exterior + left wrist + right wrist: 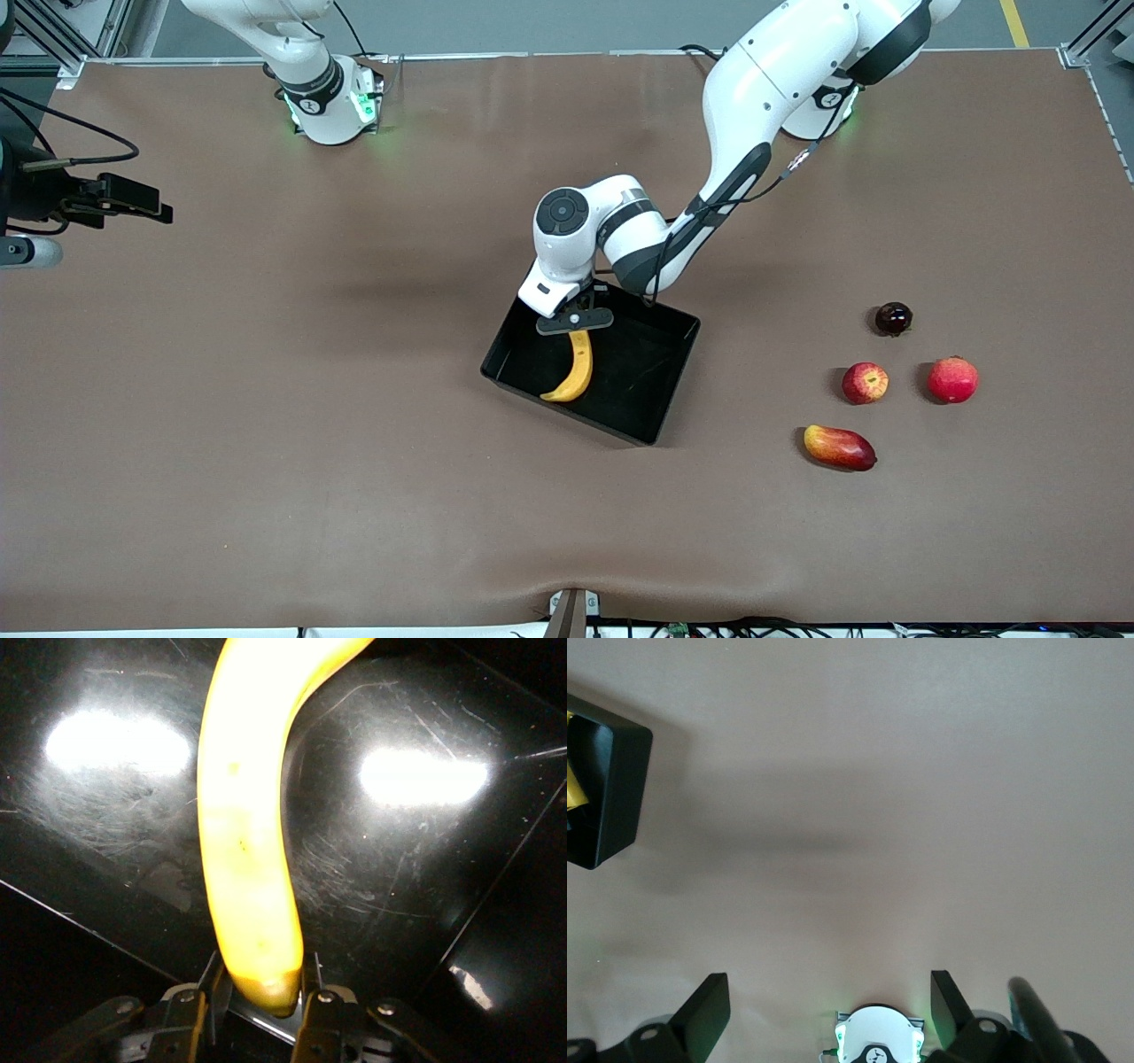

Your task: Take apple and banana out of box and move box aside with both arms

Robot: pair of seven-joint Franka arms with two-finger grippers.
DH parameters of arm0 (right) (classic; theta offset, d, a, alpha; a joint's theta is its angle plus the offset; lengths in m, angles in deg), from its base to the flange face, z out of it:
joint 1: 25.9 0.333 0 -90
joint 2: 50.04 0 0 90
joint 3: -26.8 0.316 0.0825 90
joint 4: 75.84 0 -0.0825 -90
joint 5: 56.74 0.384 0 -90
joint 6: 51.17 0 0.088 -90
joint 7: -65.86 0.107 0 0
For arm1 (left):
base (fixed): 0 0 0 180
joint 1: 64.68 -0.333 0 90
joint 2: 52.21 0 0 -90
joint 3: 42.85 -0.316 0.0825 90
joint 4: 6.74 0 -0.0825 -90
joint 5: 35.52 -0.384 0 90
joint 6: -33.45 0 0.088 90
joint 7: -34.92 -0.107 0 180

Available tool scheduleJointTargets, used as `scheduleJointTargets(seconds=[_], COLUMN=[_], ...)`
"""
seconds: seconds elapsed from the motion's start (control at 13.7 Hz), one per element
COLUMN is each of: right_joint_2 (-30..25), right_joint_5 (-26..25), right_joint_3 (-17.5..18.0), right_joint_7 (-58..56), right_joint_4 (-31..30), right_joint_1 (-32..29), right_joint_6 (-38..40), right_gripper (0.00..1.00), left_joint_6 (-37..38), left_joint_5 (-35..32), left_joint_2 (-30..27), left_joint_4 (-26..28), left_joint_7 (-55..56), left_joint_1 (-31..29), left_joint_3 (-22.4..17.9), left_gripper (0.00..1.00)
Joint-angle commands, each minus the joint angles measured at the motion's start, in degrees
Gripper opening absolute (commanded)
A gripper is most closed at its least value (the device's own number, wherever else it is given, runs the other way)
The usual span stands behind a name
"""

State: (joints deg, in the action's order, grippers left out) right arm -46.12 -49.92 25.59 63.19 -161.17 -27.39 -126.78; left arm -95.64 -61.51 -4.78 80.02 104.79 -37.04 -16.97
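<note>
1. Front view: the mango is seen nearest the camera, on the counter, well apart from the box toward the left arm's end. No obstruction is posed by it.
2. The apple and a pinkish-red fruit lie side by side a little farther off than the mango; the apple is already out of the box. A small dark fruit sits farther still.
3. The banana lies inside the box, curving toward its near wall.
4. The banana's far end is pinched in the left claw, pressed shut on the very tip. Such an end grip is judged weak: the long fruit could swing, slip free, or catch the box wall on lifting.
5. The right claw waits with fingers spread above bare counter, well apart from the box toward the right arm's end.
</note>
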Motion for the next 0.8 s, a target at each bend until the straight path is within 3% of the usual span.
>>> scheduleJointTargets(seconds=[0.0, 0.73], right_joint_2=[-0.2, -0.1], right_joint_5=[2.4, 3.5], right_joint_3=[0.0, 0.0], right_joint_7=[0.6, 3.7], right_joint_4=[-0.2, -0.2], right_joint_1=[0.3, 0.8], right_joint_6=[0.0, -0.1], right_gripper=[1.0, 1.0], left_joint_6=[0.2, 3.4], left_joint_5=[-1.0, -1.0], left_joint_2=[-0.2, -3.4], left_joint_4=[-0.7, -0.7], left_joint_7=[0.6, 1.6], left_joint_1=[0.1, -0.1], left_joint_3=[-0.2, -0.1], left_gripper=[0.0, 0.0])
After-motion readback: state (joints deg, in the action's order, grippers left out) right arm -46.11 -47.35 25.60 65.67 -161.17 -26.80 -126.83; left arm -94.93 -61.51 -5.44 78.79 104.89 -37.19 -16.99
